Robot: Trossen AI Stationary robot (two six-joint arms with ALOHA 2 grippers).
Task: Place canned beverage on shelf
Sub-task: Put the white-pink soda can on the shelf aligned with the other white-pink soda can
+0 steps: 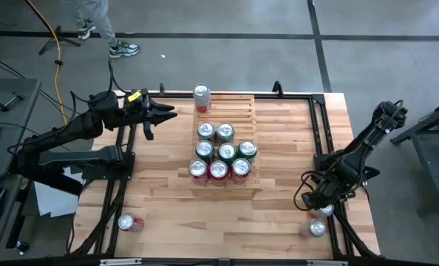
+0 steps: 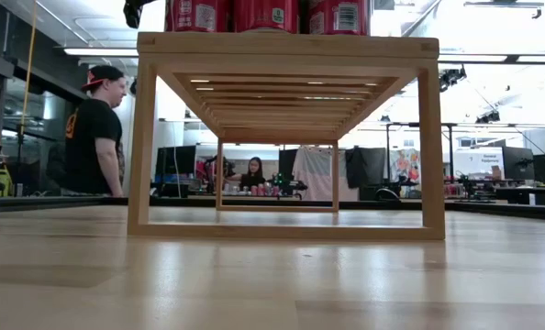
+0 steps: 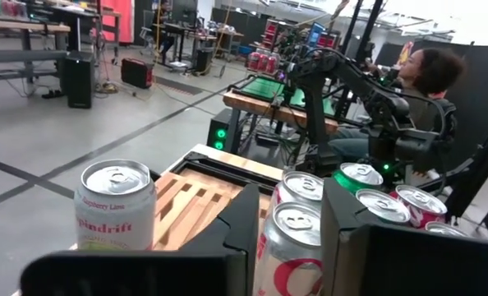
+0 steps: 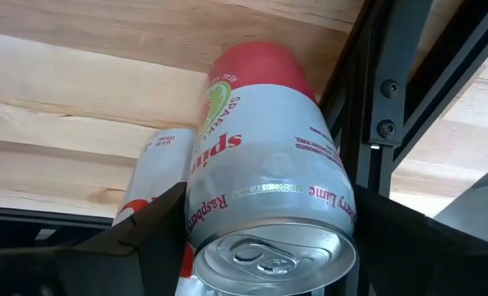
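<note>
The pale slatted shelf (image 1: 234, 111) stands mid-table and carries several upright cans (image 1: 218, 170), red ones nearest. One more can (image 1: 202, 96) stands at its far left corner. My left gripper (image 1: 160, 118) hovers left of the shelf, pointing level at it. Its fingers stand slightly apart with nothing between them (image 3: 289, 205). At the table's near right corner my right gripper (image 1: 319, 203) slants down over a white-and-red can (image 4: 269, 148) that stands upright on the table. My right gripper pinches the standing can between its two fingers, on the can's side walls close to its lid end (image 4: 342, 222). The fingers slant down from above and lie across the can. The can's lid faces the wrist and its base points down at the tabletop.
A second can (image 4: 158, 164) stands right beside the held one, by the front edge. Another can (image 1: 128, 222) stands at the near left. The black table frame (image 4: 392, 107) runs close by. People stand and sit beyond the table (image 2: 94, 128).
</note>
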